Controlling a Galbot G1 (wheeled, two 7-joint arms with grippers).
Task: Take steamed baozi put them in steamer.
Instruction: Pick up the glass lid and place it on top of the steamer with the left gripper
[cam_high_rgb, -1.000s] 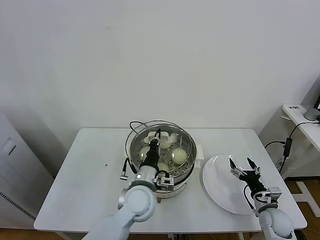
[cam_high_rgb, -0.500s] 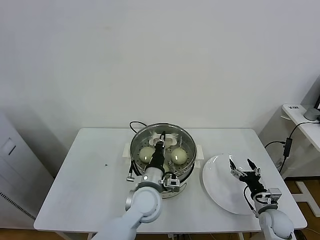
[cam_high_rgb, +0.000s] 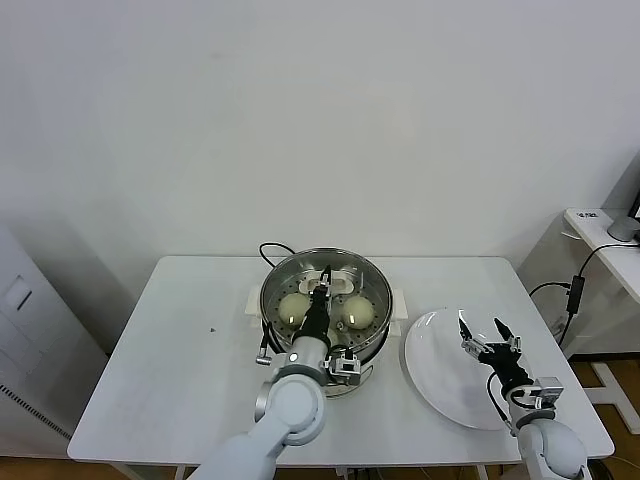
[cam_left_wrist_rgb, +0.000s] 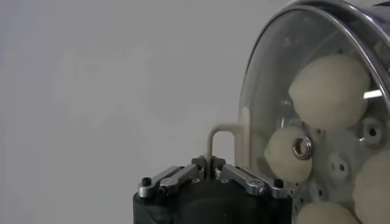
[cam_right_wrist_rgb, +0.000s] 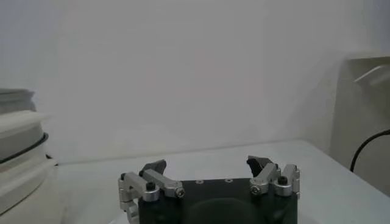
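The steamer (cam_high_rgb: 385, 291) stands at the middle of the table with the flat glass lid (cam_left_wrist_rgb: 277, 79) resting over it. My left gripper (cam_high_rgb: 325, 281) is above its centre, shut on the lid's thin looped handle (cam_left_wrist_rgb: 217, 134). Two steamed baozi (cam_high_rgb: 293, 307) (cam_high_rgb: 360, 312) show on the perforated tray either side of the arm. In the left wrist view several baozi (cam_left_wrist_rgb: 329, 91) appear through the glass. My right gripper (cam_high_rgb: 487, 335) hovers open over the white plate (cam_high_rgb: 445, 385), nothing between its fingers.
A black cord (cam_high_rgb: 268, 252) loops behind the steamer. The white plate lies at the table's right front. The steamer's side (cam_right_wrist_rgb: 18, 161) shows at the edge of the right wrist view. A side table with a cable (cam_high_rgb: 580, 285) stands off to the right.
The glass lid, tilted up over the steamer's left side a second ago, has come down level onto the pot with my left gripper. The right arm has stayed put.
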